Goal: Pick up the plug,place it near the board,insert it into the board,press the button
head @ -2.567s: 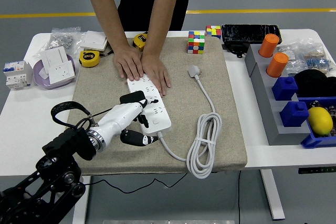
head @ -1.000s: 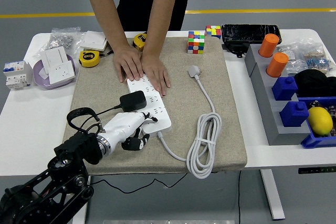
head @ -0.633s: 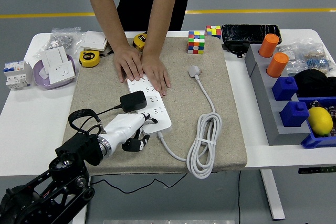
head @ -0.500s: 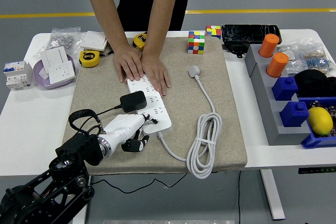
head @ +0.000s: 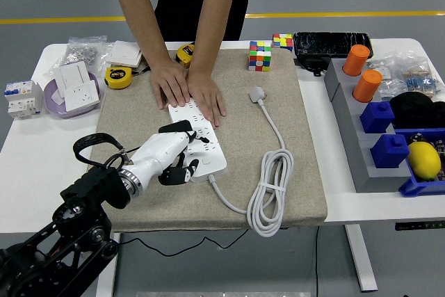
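Bowl point(head: 59, 106) w/ white sockets sits far left of the power strip point(head: 198, 137), w/ yellow tape measure point(head: 119, 77) up-left of the strip. Left hand point(head: 167, 154) lies over the strip's near end, fingers point(head: 182, 172) curled down; black plug point(head: 176, 128) shows at its top edge, but can't tell if it's gripped. Person's hands point(head: 189, 88) press flat on the strip's far end. White cord point(head: 270, 186) coils right of the strip, w/ its pronged plug end point(head: 258, 93) lying free. Orange cylinders point(head: 361, 71) stand far right.

Power strip point(head: 200, 138) on mat point(head: 278, 109), person's hands point(head: 188, 88) on its far end, left hand point(head: 170, 158) over near end, coiled cable point(head: 271, 193) to its right.
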You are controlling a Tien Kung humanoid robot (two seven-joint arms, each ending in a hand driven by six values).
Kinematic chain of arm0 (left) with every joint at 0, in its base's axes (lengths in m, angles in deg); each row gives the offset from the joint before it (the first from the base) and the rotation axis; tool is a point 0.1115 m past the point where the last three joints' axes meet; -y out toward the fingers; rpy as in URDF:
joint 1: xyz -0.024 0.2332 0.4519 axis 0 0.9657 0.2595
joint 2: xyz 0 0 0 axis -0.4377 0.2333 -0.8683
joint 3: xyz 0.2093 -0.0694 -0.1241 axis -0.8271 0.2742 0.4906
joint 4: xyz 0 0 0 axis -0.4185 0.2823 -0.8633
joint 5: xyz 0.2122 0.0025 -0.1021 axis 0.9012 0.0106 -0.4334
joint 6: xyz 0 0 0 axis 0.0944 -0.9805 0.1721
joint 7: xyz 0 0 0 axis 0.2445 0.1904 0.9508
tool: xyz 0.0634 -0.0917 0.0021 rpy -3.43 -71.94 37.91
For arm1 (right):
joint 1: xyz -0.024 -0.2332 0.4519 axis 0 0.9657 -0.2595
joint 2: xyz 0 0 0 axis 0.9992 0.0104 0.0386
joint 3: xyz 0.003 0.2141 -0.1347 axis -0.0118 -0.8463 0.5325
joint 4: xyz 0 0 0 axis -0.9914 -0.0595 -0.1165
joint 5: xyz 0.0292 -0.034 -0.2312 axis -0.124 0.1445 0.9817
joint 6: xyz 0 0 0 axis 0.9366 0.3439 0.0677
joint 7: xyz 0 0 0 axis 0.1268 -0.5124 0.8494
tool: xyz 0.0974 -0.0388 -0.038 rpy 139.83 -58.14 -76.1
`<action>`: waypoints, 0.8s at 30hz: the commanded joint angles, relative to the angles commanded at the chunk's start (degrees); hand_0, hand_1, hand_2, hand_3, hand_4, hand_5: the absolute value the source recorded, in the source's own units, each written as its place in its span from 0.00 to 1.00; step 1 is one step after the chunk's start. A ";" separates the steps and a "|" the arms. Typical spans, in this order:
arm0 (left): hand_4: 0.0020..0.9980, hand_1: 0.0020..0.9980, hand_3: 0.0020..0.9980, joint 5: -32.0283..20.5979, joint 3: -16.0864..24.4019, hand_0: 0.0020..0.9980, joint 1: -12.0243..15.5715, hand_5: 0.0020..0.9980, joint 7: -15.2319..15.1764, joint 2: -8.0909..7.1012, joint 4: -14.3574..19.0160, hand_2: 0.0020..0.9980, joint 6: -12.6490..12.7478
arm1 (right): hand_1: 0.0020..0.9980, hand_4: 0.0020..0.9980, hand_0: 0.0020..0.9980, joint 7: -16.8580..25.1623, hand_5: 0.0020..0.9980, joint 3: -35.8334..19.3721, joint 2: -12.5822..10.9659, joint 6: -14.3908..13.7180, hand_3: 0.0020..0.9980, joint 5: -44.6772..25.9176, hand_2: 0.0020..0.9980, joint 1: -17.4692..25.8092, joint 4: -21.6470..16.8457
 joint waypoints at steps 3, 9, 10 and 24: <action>0.83 0.31 0.62 -5.28 3.33 0.30 1.44 0.19 -4.90 1.11 0.47 0.39 5.03 | 0.73 1.00 0.84 0.02 0.98 0.11 0.09 -0.01 0.77 -0.11 0.72 0.05 0.00; 0.98 0.78 0.76 -18.62 10.13 0.70 3.09 0.42 -14.40 2.54 -2.82 0.78 11.50 | 0.73 1.00 0.84 0.02 0.98 0.23 0.15 0.00 0.77 -0.12 0.72 0.02 0.00; 0.98 0.78 0.76 -21.18 11.37 0.70 3.39 0.42 -15.34 2.65 -3.33 0.78 11.88 | 0.73 1.00 0.84 0.04 0.98 0.24 0.16 -0.02 0.77 -0.15 0.72 0.02 0.00; 1.00 1.00 1.00 -53.53 27.95 1.00 5.37 0.92 -22.17 5.80 -9.53 1.00 11.51 | 0.73 1.00 0.84 0.00 0.98 0.71 0.25 -0.04 0.77 -0.49 0.72 0.28 0.00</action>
